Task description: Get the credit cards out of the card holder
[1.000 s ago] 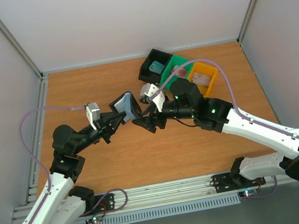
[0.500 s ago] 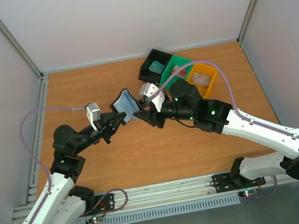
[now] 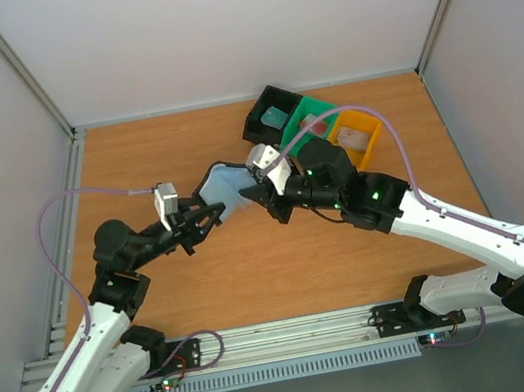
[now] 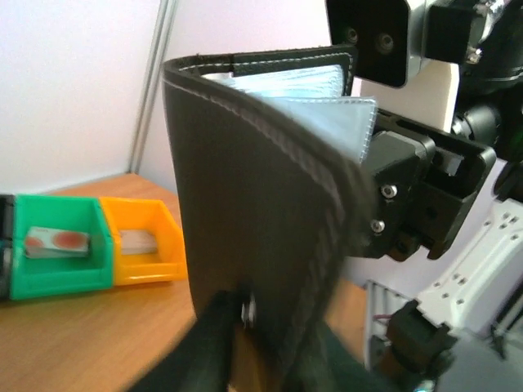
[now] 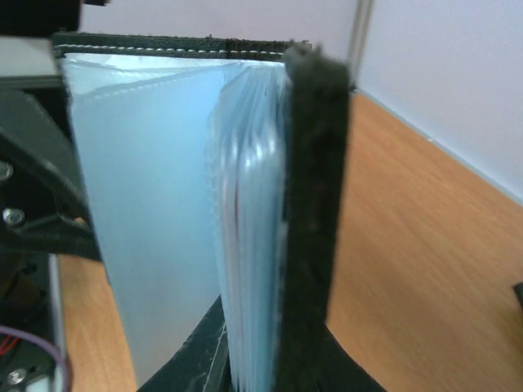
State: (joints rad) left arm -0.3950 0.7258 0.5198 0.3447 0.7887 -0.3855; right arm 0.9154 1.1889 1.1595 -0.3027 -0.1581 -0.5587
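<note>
Wooden worktop (image 3: 133, 158), mid-area toward the far edge: the opened card holder (image 3: 224, 184) is held aloft, clamped by the right pincer while the left pincer (image 3: 207, 216) opens around its opposite side. Its black outer face is seen only from the left wrist, and its fanned pale-blue pockets are seen best from the right.

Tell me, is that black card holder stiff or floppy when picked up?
Probably floppy: the card holder hangs open at its spine, and its clear sleeves fan apart. Likely light, since the right gripper grips just one cover.

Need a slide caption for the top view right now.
Open card holder between left hand and right hand, above the table; trays behind.
</note>
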